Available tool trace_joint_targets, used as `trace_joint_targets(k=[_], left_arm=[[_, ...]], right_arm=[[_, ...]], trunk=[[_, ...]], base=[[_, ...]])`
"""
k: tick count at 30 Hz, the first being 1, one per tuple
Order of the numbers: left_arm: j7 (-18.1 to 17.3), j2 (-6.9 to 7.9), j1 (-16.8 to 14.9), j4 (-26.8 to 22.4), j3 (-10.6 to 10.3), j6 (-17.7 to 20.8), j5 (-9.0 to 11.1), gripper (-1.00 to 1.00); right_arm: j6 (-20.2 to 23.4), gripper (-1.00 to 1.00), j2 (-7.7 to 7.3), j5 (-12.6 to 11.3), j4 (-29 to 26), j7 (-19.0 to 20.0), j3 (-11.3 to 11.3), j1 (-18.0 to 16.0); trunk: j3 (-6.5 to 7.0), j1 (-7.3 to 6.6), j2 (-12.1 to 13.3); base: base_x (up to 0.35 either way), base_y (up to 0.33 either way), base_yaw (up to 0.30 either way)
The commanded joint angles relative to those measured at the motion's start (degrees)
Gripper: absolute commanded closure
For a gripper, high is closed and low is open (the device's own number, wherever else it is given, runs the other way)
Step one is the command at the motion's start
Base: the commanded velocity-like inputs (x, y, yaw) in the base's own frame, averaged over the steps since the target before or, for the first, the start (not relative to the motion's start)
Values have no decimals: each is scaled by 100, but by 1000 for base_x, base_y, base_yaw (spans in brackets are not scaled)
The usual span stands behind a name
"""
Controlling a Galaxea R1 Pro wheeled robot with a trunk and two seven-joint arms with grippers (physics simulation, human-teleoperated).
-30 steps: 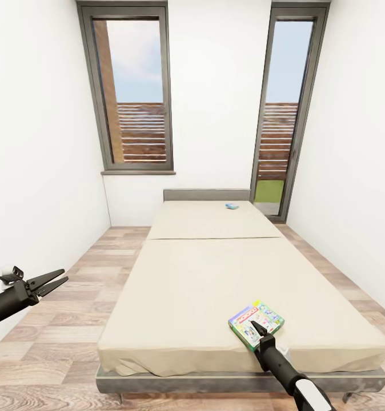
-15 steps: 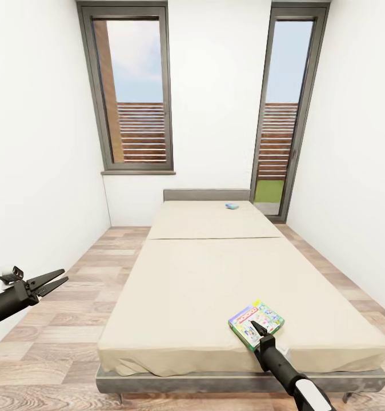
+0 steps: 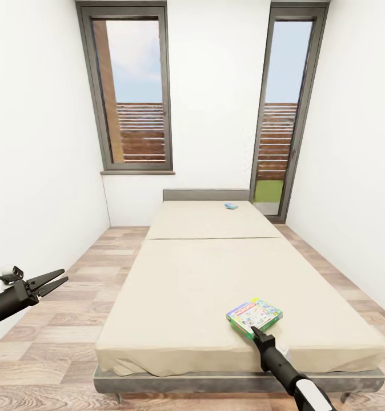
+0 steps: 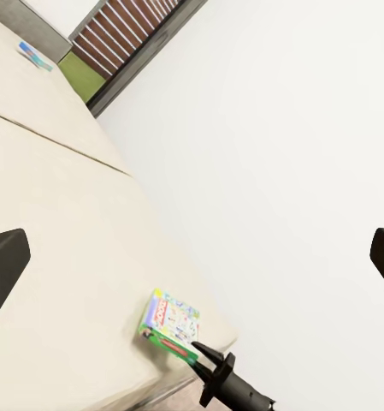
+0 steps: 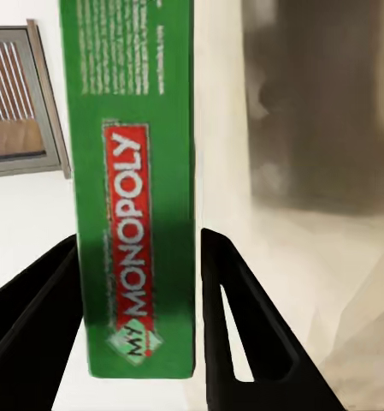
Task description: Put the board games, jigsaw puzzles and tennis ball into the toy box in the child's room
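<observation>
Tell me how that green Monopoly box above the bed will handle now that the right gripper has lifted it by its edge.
The Monopoly box looks flat and rigid, so it should hold shape rather than flop. With the right gripper straddling only its narrow green edge, it may pivot or droop. The printed card looks smooth, so slipping seems possible. Already raised off the soft bed, it has lifted free.

You get bright, even daylight from the two far windows, with white walls nearly blown out and only a faint shadow under the bed. Head view is sharp, its verticals splayed at the edges. Your right wrist view goes soft and smeared.
</observation>
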Motion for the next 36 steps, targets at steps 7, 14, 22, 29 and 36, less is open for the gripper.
trace_joint_targets(k=[7,14,22,29,36], left_arm=[[-21,0,-3,2,2,53,-6,-100],[-21,0,-3,3,2,52,-6,-100],[-21,0,-12,7,4,66,-7,-100],[-21,0,-12,7,2,66,-10,-100],[-21,0,-12,7,-22,66,-11,-100]], right_arm=[[130,100,4,-32,3,-63,-24,-4],[133,100,4,-32,3,-66,-24,-4],[132,100,4,-32,-12,-57,-24,-4],[148,100,4,-32,-41,8,-17,-4],[150,100,-3,4,-67,222,-7,-6]], trunk=[[-6,-1,-3],[-6,-1,-3],[84,-111,198],[209,-264,479],[335,-418,759]], base=[[0,-1,0],[0,0,0],[0,0,0],[0,0,0],[0,0,0]])
